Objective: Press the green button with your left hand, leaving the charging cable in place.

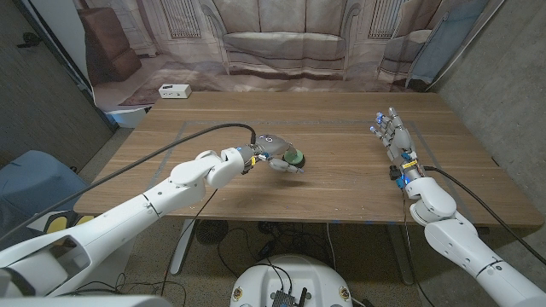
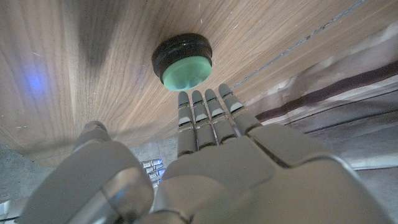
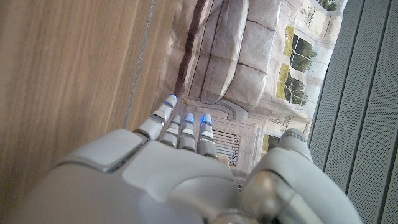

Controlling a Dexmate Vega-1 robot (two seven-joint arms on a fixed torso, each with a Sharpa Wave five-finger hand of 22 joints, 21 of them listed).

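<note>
Our left hand (image 1: 275,156) reaches the green button (image 1: 293,159), fingers (image 2: 205,115) straight, holding nothing; our right hand (image 1: 393,134) waits, fingers apart.

You see a wooden table (image 1: 341,183) filling the middle of the head view. Behind it, along the top of the frame, hangs a printed backdrop (image 1: 281,43) showing a sofa. A small white box (image 1: 174,90) lies at upper left, on the table's far left corner.

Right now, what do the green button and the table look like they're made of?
Green button: likely plastic, a matte pale-green cap in a glossy black ring that catches highlights. Table: wood or wood-look laminate, satin finish; grain lines run along it, and it can't be told which.
</note>
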